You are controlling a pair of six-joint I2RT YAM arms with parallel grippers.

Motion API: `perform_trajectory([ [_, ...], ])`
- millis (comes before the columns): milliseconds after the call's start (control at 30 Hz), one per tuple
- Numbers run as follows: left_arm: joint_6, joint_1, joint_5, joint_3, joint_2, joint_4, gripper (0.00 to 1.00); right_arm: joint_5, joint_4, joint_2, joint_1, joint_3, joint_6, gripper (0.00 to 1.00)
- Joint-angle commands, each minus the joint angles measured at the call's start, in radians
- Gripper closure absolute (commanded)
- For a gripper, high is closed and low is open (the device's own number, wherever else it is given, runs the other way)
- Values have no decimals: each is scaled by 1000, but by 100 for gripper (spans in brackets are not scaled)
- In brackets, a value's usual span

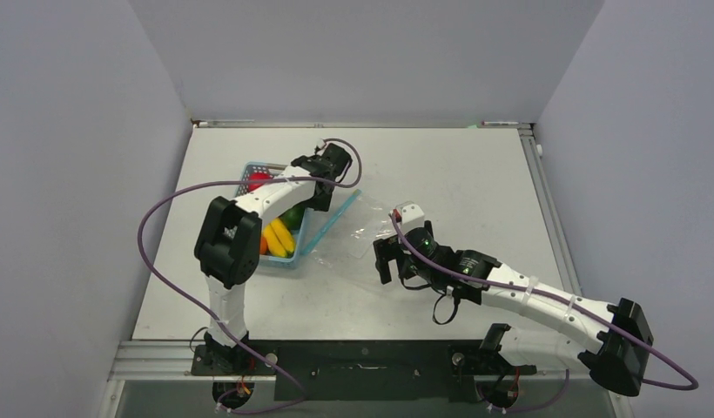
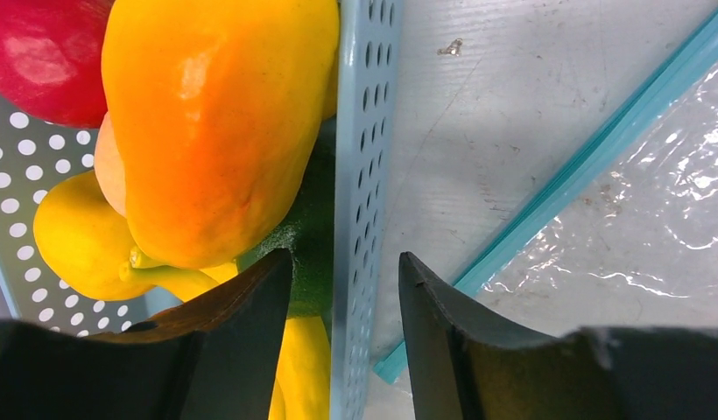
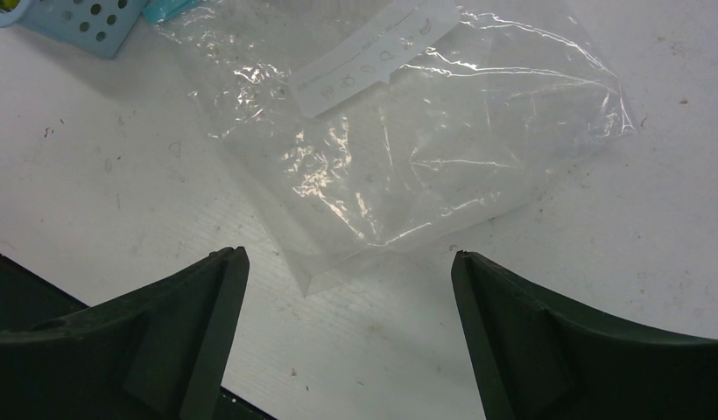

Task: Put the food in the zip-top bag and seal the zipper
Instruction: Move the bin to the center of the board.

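left fingers [image 2: 345, 271] a bit apart at the basket [image 2: 364, 131] wall, food [image 2: 215, 122] inside, right fingers [image 3: 348, 262] wide over the clear bag [image 3: 425, 157]

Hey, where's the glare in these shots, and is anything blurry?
Right wrist view: white glints all over the crinkled clear bag. Left wrist view: a soft highlight on the orange pepper, nothing badly blurred. Top view: even light, faint shadows, small glints on the bag.

Basket wall [image 2: 362, 157] runs through the left gripper [image 2: 345, 273] gap — food [image 2: 215, 131] packed inside, table [image 2: 478, 131] and clear bag outside.
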State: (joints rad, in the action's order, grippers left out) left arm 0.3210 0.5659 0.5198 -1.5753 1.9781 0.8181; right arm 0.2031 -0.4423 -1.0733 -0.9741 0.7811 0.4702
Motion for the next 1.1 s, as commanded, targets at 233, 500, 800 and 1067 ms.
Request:
perform_trajectory([
  [233, 26, 40, 31, 31, -125, -1, 47, 81, -43, 30, 7, 37, 19, 10],
  [500, 44, 81, 28, 91, -234, 8, 41, 122, -50, 3, 6, 38, 28, 10],
  [800, 54, 98, -134, 230, -476, -48, 33, 205, -60, -85, 8, 78, 69, 10],
  [1067, 26, 98, -261, 328, -720, -95, 16, 293, -105, -196, 21, 133, 182, 10],
])
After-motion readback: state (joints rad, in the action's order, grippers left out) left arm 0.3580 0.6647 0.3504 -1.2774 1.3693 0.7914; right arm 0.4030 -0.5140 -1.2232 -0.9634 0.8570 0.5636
